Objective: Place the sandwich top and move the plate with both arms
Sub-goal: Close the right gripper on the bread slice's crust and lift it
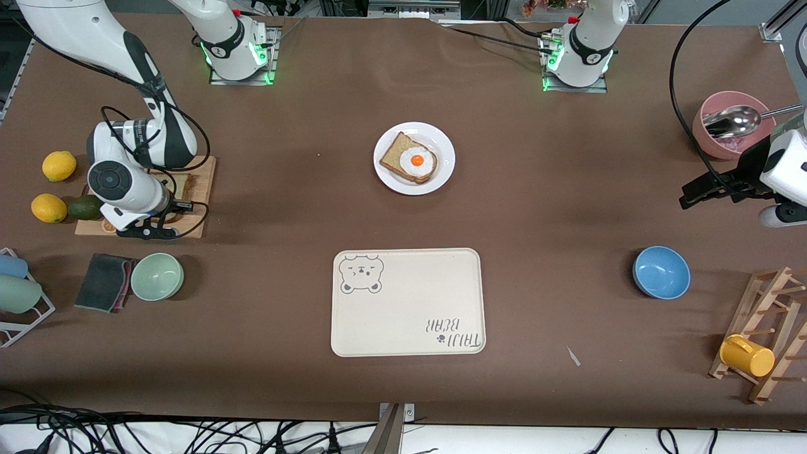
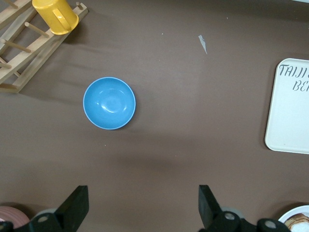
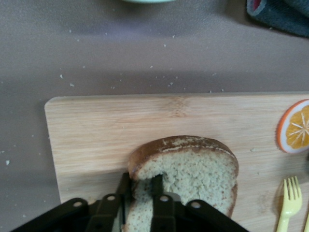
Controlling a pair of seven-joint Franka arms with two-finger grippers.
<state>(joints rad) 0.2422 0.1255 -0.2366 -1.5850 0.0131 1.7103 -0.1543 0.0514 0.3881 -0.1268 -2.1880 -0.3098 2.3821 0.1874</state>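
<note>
Right jaws pinch sandwich top (image 3: 193, 166); tray (image 1: 408, 302) reads "TAIJI BEAR".

The plate (image 1: 441, 140) lies mid-table, farther from the front camera than the tray (image 1: 410, 315). The cutting board (image 1: 203, 189) sits toward the right arm's end and bears the sandwich top (image 3: 193, 174). The bowl (image 1: 661, 272) lies toward the left arm's end, near the rack (image 1: 766, 328)

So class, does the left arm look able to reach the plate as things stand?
Probably yes: the left gripper hangs open over bare table near the pink bowl, and nothing stands between it and the plate.
</note>
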